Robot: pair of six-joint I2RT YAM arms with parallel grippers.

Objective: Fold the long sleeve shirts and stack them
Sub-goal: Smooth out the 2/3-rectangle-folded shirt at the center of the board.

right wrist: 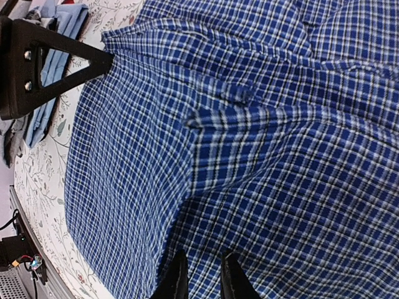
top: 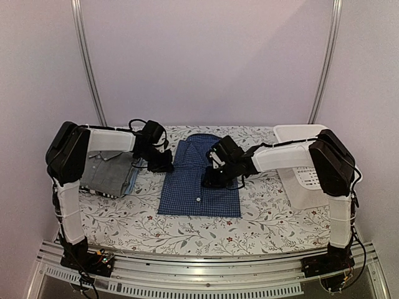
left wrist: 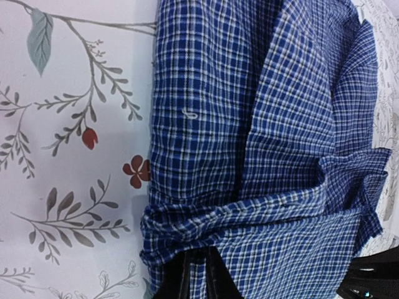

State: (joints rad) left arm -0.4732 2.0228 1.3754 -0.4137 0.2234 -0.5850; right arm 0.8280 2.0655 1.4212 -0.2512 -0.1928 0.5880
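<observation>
The white basket (top: pixel 293 132) stands at the far right of the floral tablecloth (top: pixel 262 218), with the right arm crossing in front of it; only its rim and a slotted wall show, so I cannot tell what lies inside; the dark blue check shirt (top: pixel 198 187) is outside it, spread flat at the middle of the table, collar towards the far edge, button row running down its front; to its left, just beside it, sits a stack of folded shirts (top: pixel 109 174), grey on top with light blue and dark stripes showing at the edges; the left gripper (left wrist: pixel 198 274) is at the shirt's left edge, its jaws clenched on a gathered pucker of the checked cloth; the right gripper (right wrist: pixel 201 280) rests on the shirt's middle, its fingers (right wrist: pixel 177 280) standing close together with a raised crease of the fabric running up beside them; whether they have bitten the cloth I cannot tell.
</observation>
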